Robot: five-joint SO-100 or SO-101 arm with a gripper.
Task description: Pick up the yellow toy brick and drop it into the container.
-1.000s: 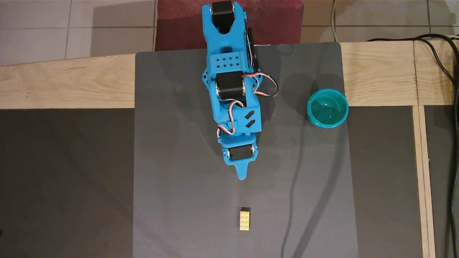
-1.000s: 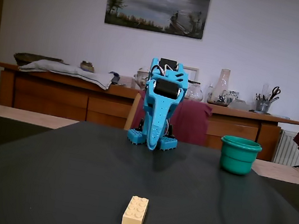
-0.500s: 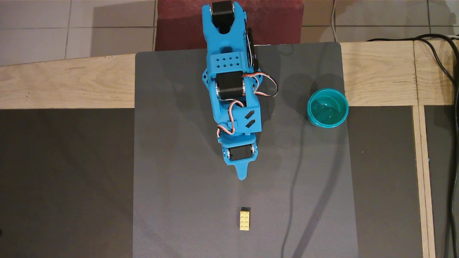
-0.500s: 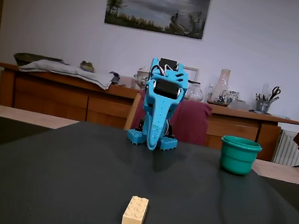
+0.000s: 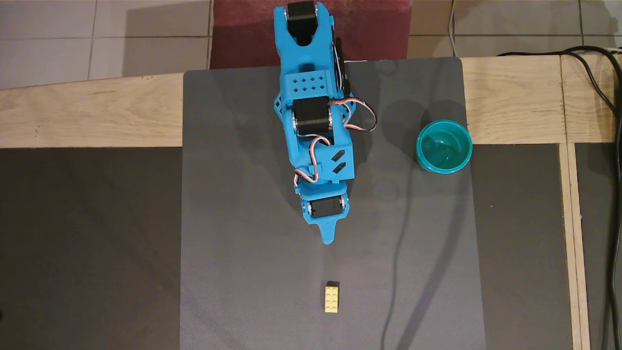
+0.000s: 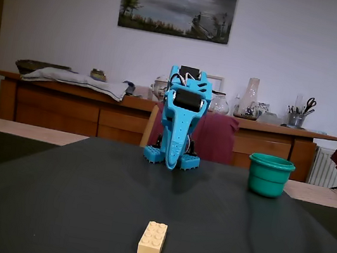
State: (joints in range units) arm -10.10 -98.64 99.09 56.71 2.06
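Brick (image 5: pixel 332 298) judged light, rigid, slick; best pinched across smooth long sides. Gripper (image 5: pixel 328 238) jaws seen together, empty.

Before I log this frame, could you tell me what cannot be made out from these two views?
- Gripper: overhead shows one blue tip; the fixed view sees it head-on, so open or shut is unclear.
- Container: its inside is hidden by its wall in the fixed view.
- Yellow toy brick: its studs are tiny overhead.
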